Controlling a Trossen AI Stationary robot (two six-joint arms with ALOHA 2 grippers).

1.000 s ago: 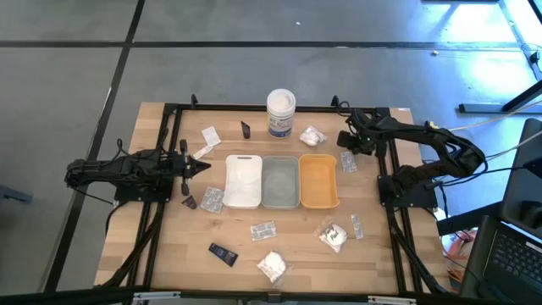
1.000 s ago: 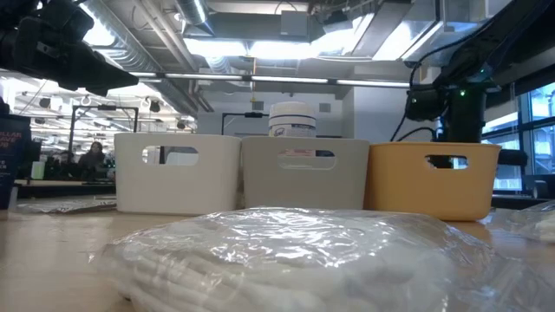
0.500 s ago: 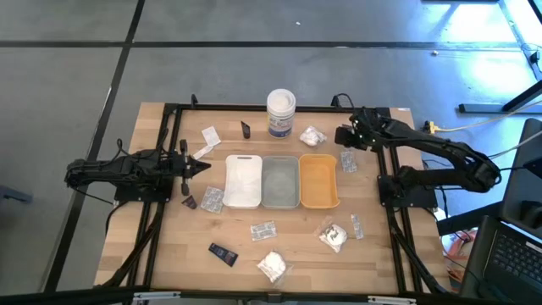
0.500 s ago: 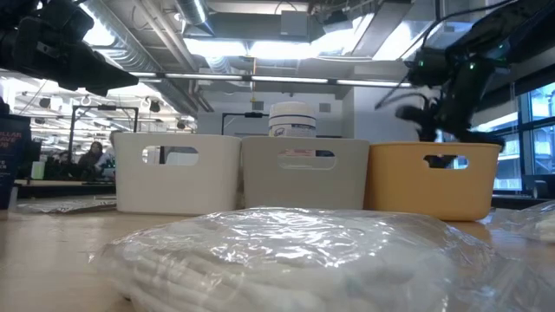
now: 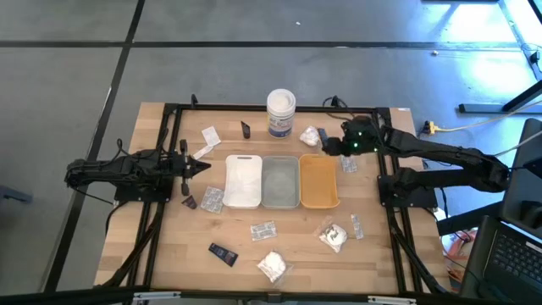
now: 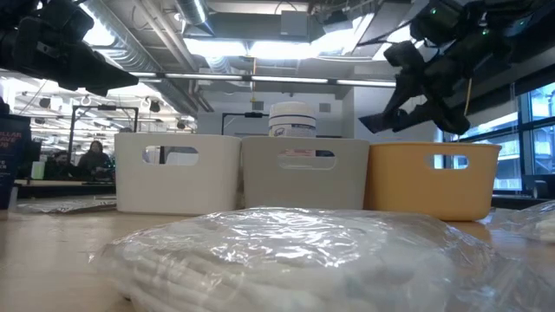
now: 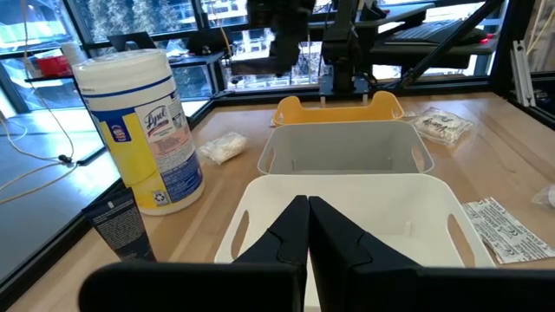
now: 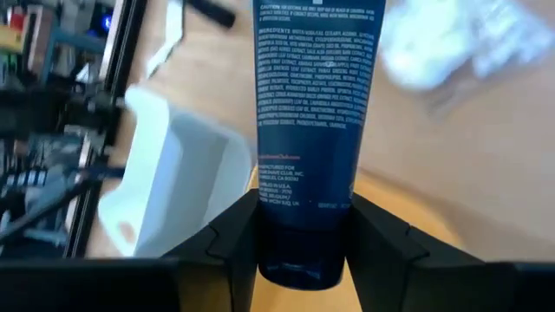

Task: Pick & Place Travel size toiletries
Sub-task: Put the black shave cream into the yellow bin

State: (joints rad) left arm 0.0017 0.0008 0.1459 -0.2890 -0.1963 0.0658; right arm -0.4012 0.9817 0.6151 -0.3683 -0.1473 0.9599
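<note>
My right gripper (image 5: 327, 146) hangs over the far end of the orange tray (image 5: 318, 193), shut on a dark blue tube (image 8: 303, 104). Other toiletries lie flat on the table: a white bundle (image 5: 312, 135), a sachet (image 5: 348, 163) beside the orange tray, a black tube (image 5: 246, 129), and more sachets (image 5: 263, 230) near the front. My left gripper (image 5: 206, 165) waits shut left of the white tray (image 5: 242, 193). My right gripper pinches the tube near its end closest to the wrist (image 8: 303, 238), one finger (image 8: 232, 247) on each narrow side edge. The fingers slant down toward the table's left. The tube is lifted clear and sticks out ahead of the fingers (image 6: 373, 121), along their line.
A grey tray (image 5: 280, 199) stands between the white and orange ones. A tall white tub (image 5: 281, 113) stands behind them. A wrapped white bundle (image 6: 295, 251) lies at the front edge, beside a dark tube (image 5: 223, 253). Black frame rails (image 5: 165, 152) run along both sides.
My right gripper has risen from the far right part of the table and gone toward the table's left, over the orange tray's far end. It has rolled and tipped meanwhile, and it stays shut on the tube.
</note>
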